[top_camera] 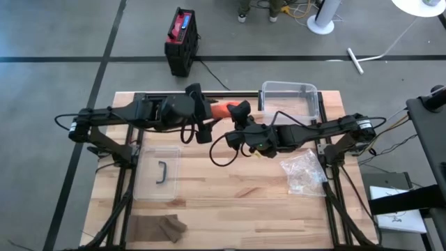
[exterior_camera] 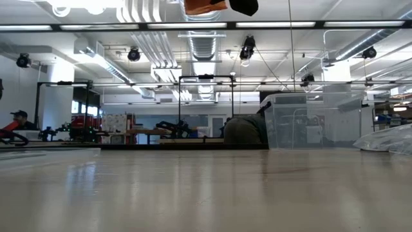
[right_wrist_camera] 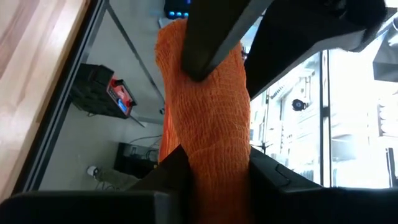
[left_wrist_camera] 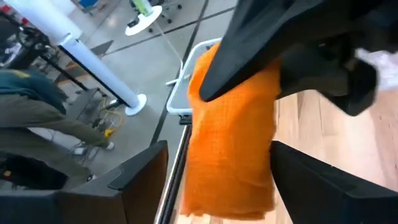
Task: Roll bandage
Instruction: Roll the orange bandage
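2 dark arms [top_camera: 132, 113], black looped cables [top_camera: 221, 150], matte black wedge fingers [right_wrist_camera: 211, 37].

Bright orange on the bandage [top_camera: 220, 109], and up close its weave shows a fine gauze mesh, a grid of tiny threads. Both grippers are dark, near black: the left gripper [top_camera: 203, 134] and the right gripper [top_camera: 238, 110]. The surface [top_camera: 230, 209] is pale wood in long lighter and darker planks. A clear plastic bin [top_camera: 289, 94], a clear lid [top_camera: 157, 173] with a dark handle, a brown folded cloth [top_camera: 159, 227]. On the grey floor, a black and red box [top_camera: 180, 42].
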Available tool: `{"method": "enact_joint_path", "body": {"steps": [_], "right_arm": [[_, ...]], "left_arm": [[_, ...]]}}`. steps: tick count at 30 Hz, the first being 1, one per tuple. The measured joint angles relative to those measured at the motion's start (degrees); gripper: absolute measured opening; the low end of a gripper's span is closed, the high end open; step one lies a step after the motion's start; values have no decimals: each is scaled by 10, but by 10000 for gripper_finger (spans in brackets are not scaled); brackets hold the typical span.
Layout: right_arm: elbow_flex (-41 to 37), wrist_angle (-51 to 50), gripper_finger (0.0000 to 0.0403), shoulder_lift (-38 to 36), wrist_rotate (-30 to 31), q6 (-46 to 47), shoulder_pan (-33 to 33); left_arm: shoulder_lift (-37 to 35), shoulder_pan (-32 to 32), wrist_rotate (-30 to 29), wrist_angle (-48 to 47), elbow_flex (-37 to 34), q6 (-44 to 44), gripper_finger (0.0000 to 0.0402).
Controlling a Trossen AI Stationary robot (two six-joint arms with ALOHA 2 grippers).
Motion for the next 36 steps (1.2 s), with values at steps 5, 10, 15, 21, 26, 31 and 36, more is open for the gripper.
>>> {"method": "enact_joint_path", "body": {"steps": [5, 10, 15, 21, 26, 31, 36], "right_arm": [[0, 0, 84, 2, -3, -1, 0], [0, 2, 84, 3, -5, -2, 2], [0, 4, 95, 3, -5, -4, 5], [0, 0, 103, 3, -6, -8, 6], [0, -2, 113, 3, -8, -10, 6], [0, -6, 128, 3, -15, -4, 6], [-1, -11, 172, -2, 18, 43, 12]], "left_arm": [[11, 5, 40, 11, 0, -1, 273], [28, 9, 50, 5, -1, -1, 280], [37, 16, 50, 3, -1, -7, 271], [37, 20, 51, -8, 0, -24, 230], [37, 21, 60, -19, 0, -36, 137], [37, 21, 61, -21, 0, -38, 47], [32, 22, 62, -55, 0, -62, 49]]}}
